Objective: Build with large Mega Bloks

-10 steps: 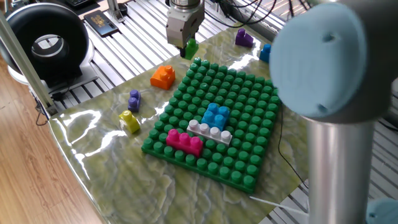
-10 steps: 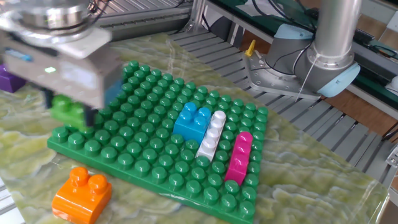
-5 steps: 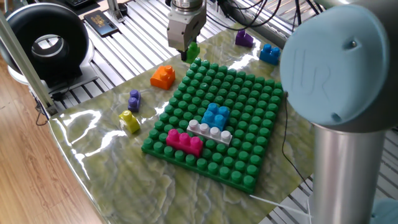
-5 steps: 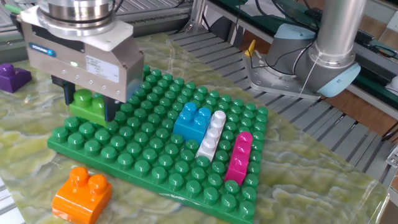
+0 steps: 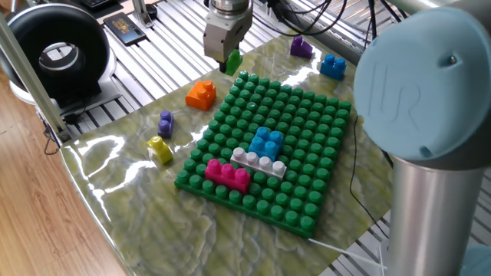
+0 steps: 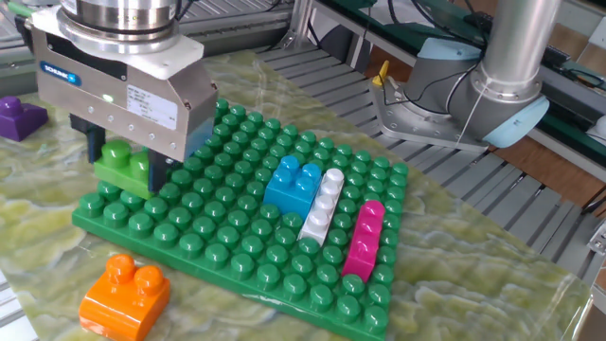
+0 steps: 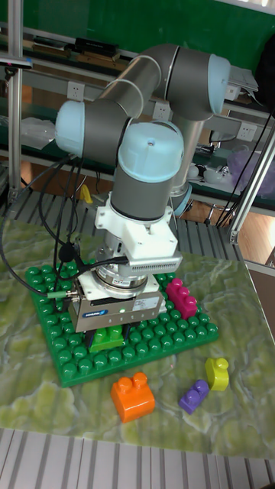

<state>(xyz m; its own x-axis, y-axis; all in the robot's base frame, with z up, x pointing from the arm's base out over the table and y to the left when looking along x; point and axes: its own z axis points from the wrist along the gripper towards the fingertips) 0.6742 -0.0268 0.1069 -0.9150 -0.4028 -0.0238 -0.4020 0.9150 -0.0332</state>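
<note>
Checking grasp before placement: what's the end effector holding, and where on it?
The end effector holds a light green two-stud brick, fingers clamped on its two opposite side faces, studs up.

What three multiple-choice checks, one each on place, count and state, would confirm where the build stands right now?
1. Where is the orange block?
A. on the table off the baseplate
B. stacked on the white block
C. in the gripper

2. How many blocks are mounted on the baseplate?
A. one
B. three
C. five

3. What is the gripper's state?
A. open and empty
B. shut on the green block
C. shut on the purple block

Answers:
1 A: it lies on the marbled surface beside the baseplate's edge.
2 B: the light blue block, the white block and the magenta block sit side by side on the studs.
3 B: the green block sits between the fingers near the baseplate's corner.
</note>
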